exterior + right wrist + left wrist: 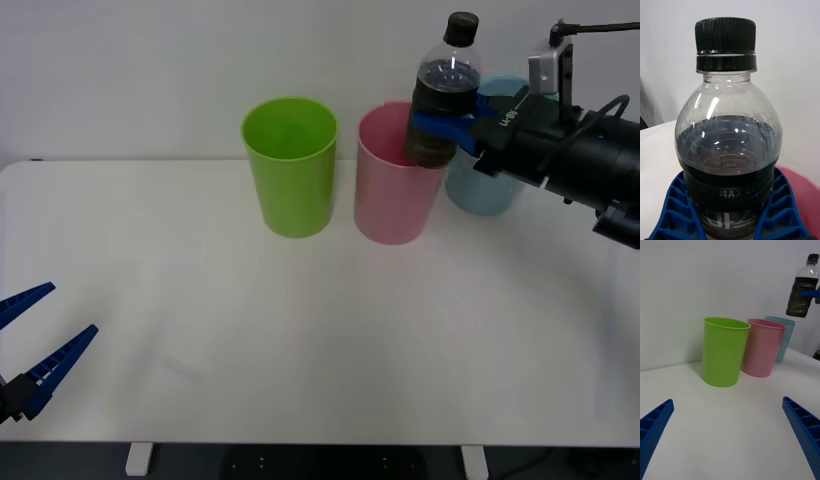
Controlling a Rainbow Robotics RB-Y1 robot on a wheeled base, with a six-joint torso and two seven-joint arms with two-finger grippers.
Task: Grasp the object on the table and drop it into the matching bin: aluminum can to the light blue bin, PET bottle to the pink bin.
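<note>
The PET bottle point(443, 95), clear with dark liquid and a dark cap, hangs upright in the air over the right side of the pink bin point(392, 190). My right gripper point(447, 128) is shut on its lower body, reaching in from the right. In the right wrist view the bottle point(728, 146) sits between the blue fingers point(675, 210), with the pink bin's rim point(805, 198) just behind. The light blue bin point(487, 190) stands right of the pink one, partly hidden by the arm. My left gripper point(25, 350) rests open at the table's near left edge.
A lime green bin point(291, 165) stands left of the pink bin; all three line the back of the white table point(300, 340). The left wrist view shows the same row, with the green bin point(723, 351), the pink bin point(762, 347) and the raised bottle point(802, 287).
</note>
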